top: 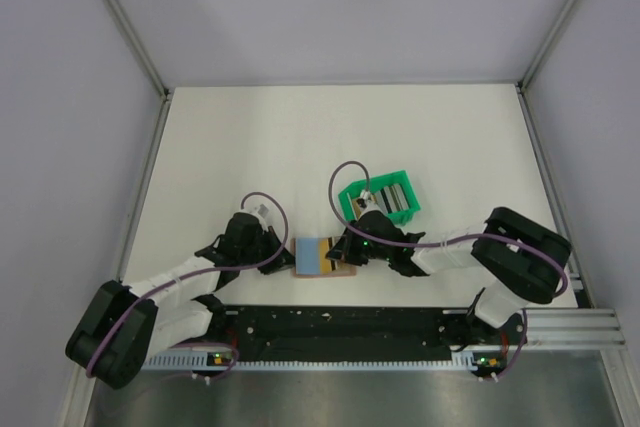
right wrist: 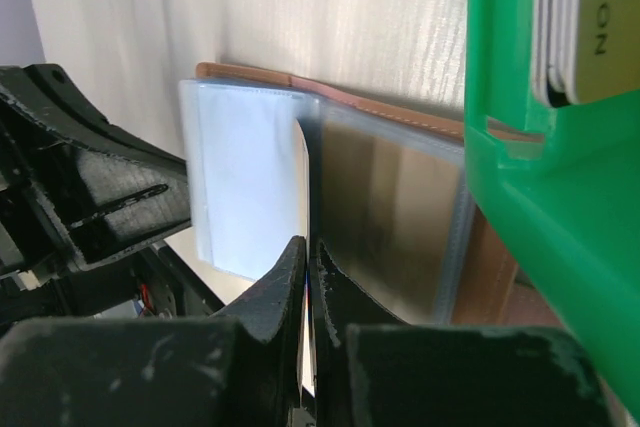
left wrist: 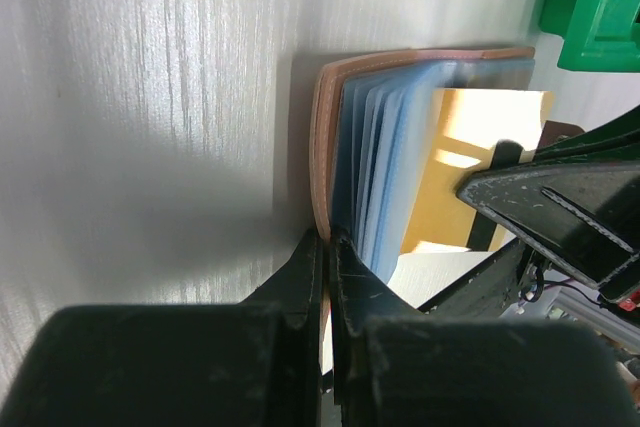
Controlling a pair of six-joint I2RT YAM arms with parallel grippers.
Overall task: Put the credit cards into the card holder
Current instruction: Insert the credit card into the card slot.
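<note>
Pinch of left hand (left wrist: 328, 247) on card holder (left wrist: 322, 127)

Open tan card holder (left wrist: 322, 147), yellow card (left wrist: 480, 137) within

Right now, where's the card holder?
Top view: the card holder lies open at front centre, between the left gripper and right gripper, just on the near side of the green tray.

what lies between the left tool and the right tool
The open card holder, held at its edge by the left tool; the right tool pinches a yellow card over it. Top view shows it.
</note>
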